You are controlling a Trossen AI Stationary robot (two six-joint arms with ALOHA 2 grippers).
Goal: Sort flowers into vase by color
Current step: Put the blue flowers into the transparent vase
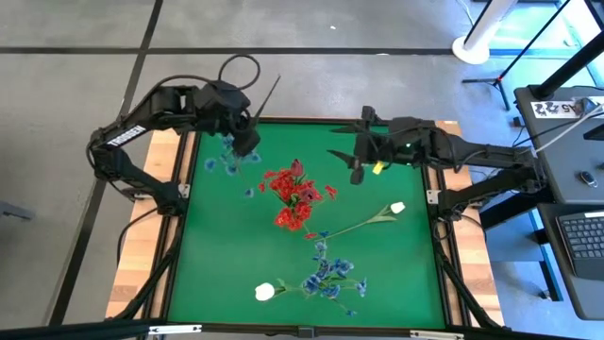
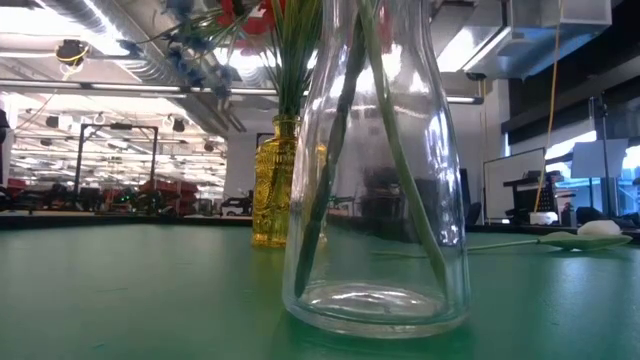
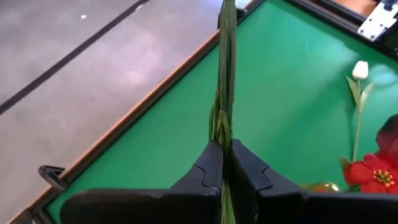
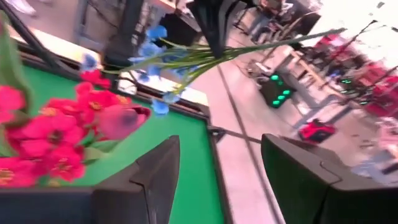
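Blue flower spray, light and floppy with a thin, bendy stem best pinched mid-stem, hangs at upper left of the overhead frame, over the green counter. The left gripper is pressed together on its stem. The right gripper, upper right, is spread and holds nothing.

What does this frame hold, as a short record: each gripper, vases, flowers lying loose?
left gripper: shut on blue flower spray, held above the mat's far left
right gripper: open, empty, hovering over the mat's far half, just right of centre
yellow vase: upright, holds red flowers
clear glass vase: upright, green stems inside
loose on green mat: white tulip at right
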